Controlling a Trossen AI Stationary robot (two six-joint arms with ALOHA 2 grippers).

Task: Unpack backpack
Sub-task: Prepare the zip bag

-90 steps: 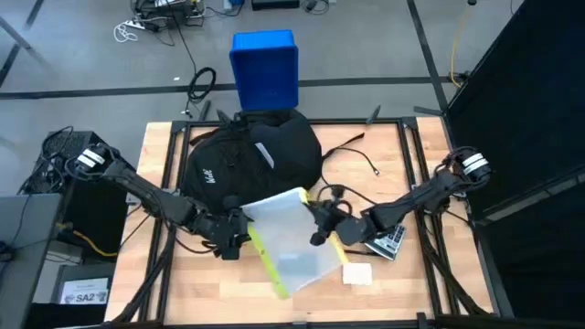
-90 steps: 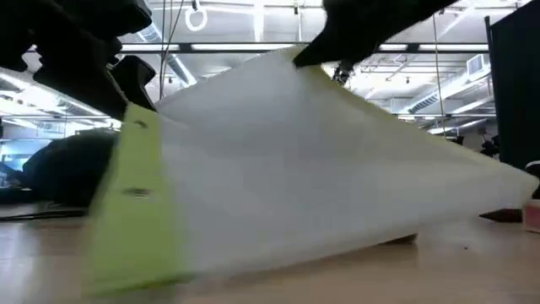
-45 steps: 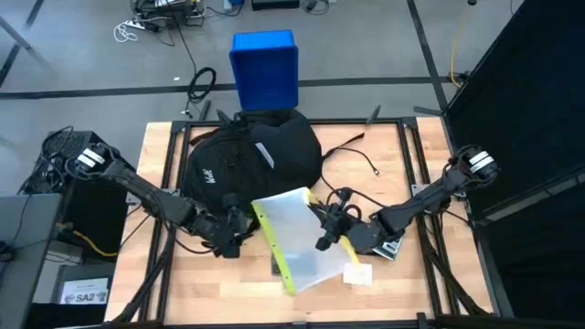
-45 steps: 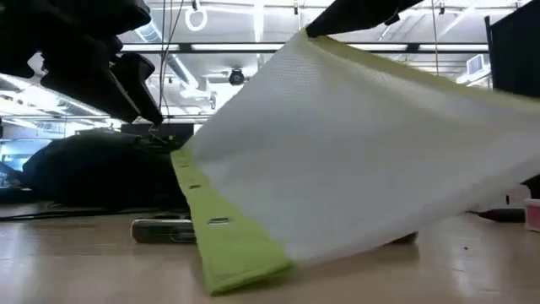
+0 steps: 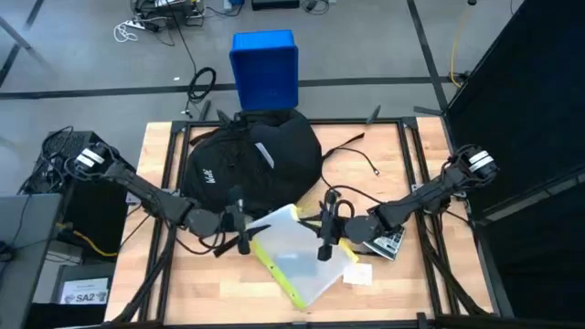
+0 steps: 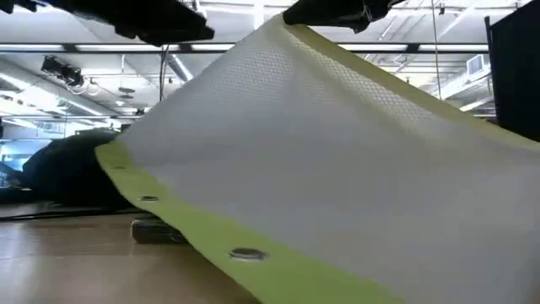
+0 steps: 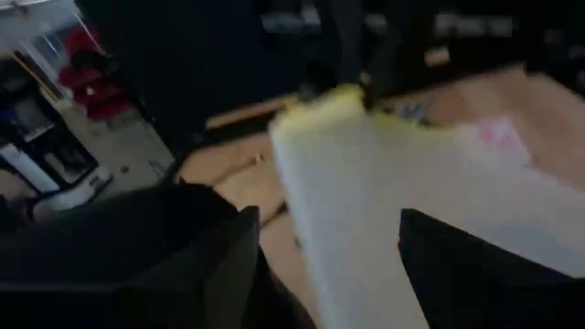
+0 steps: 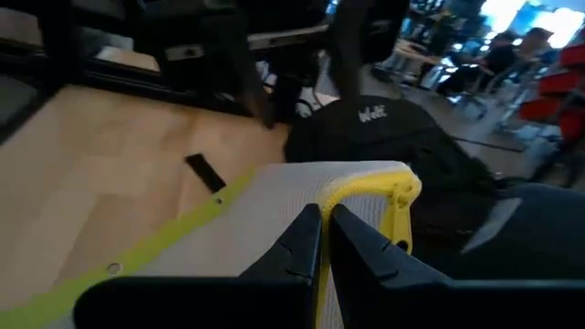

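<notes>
The black backpack point(image 5: 251, 160) lies at the table's far middle, resting on its side. A white mesh pouch point(image 5: 300, 258) with a yellow-green edge band point(image 6: 245, 253) is out on the table in front of it. My right gripper point(image 5: 322, 239) is shut on the pouch's raised corner. My left gripper point(image 5: 244, 230) stands open just left of the pouch. Its fingers point(image 7: 210, 265) are spread wide and the pouch shows between them; I cannot tell whether it touches the pouch. My right gripper pinches the pouch's yellow-trimmed corner point(image 8: 370, 194) between its two fingers point(image 8: 306, 239). That corner point(image 6: 283, 19) is lifted high. The pouch slopes down from it, and its banded lower edge lies toward the table's near side.
A blue plastic box point(image 5: 265, 68) stands beyond the far edge. A calculator point(image 5: 388, 239) and a small white packet point(image 5: 358, 272) lie right of the pouch. A small flat dark object point(image 6: 156, 230) lies on the wood near the pouch, and a black cable point(image 5: 361, 157) runs right of the backpack.
My right gripper has kept the pouch's corner and drawn slightly toward the near edge. The pouch has swung about below it, and its yellow-green band has tipped from steep to a low slant. My left gripper has turned toward the pouch and shifted a little right.
</notes>
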